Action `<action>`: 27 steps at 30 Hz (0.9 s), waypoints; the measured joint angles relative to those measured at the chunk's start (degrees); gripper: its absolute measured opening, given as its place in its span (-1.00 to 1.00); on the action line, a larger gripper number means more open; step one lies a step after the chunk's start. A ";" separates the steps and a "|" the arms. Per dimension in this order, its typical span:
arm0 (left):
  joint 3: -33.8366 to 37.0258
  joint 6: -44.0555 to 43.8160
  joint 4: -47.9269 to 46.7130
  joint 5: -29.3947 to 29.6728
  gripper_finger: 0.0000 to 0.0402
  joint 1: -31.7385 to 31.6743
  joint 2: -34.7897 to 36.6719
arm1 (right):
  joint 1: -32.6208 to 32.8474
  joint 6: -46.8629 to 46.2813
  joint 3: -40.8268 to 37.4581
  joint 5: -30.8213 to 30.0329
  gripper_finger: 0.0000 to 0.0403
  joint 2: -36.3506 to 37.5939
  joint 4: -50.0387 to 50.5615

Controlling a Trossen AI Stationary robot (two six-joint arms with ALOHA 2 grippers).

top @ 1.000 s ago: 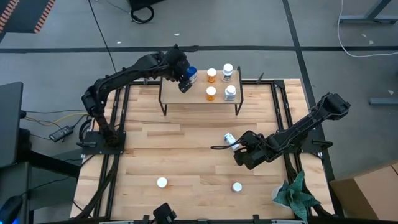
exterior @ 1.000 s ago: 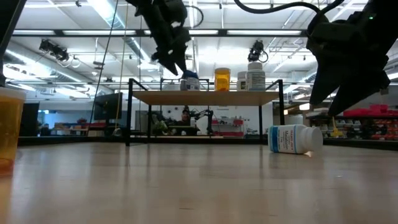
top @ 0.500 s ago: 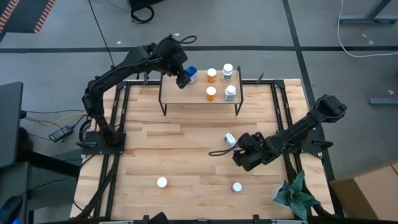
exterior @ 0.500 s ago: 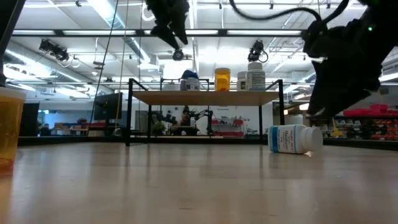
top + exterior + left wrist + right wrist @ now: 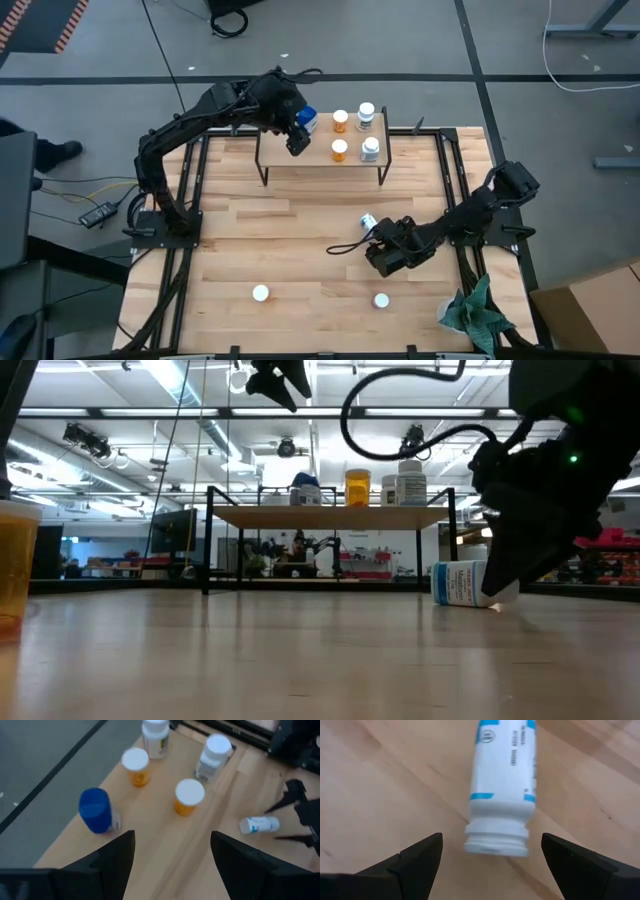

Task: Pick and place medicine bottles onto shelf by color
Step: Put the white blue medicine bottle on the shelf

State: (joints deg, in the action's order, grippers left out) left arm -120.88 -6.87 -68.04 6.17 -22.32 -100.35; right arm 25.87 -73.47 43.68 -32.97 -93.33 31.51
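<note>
Wooden surface [image 5: 300, 250] with shelf [image 5: 320, 160] at far edge, carrying five upright bottles [image 5: 340, 150]. Left claw [image 5: 297, 143] apart, raised over shelf's left end. Right claw [image 5: 378, 258] apart, low, just beside toppled white bottle [image 5: 504, 785].

The white bottle [image 5: 503, 780] lying on the table carries blue print on its label, but the lettering is too blurred to read. Labels on the shelf's bottles [image 5: 212, 757] are likewise illegible. No other readable text shows.
</note>
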 joint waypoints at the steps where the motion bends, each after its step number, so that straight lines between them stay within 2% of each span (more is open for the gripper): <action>1: 0.02 -0.23 -0.52 0.01 0.33 0.39 -0.04 | -0.22 0.00 -0.01 -0.02 0.73 0.02 0.18; 6: 0.02 -1.59 -2.62 0.04 0.33 2.45 -0.03 | -1.81 0.43 0.00 -1.63 0.71 0.10 -0.02; 12: 0.02 -1.82 -4.31 0.04 0.29 4.30 -0.03 | -3.66 0.63 0.00 -1.65 0.58 -0.27 -0.01; 16: 0.02 -1.98 -5.53 0.17 0.26 4.56 -0.03 | -4.52 0.79 0.35 1.41 0.38 -0.27 0.12; 22: 0.02 -3.02 -5.52 0.17 0.22 5.05 -0.03 | -3.69 2.92 2.70 4.31 -0.10 -0.25 0.20; 27: 0.02 -3.02 -5.50 0.16 0.18 5.52 -0.03 | -3.59 8.82 6.34 4.46 -0.12 -0.25 0.10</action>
State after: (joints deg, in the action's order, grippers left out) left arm -120.86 -9.89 -73.54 6.33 -16.81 -100.38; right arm 22.28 -64.65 50.03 -28.51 -93.58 31.62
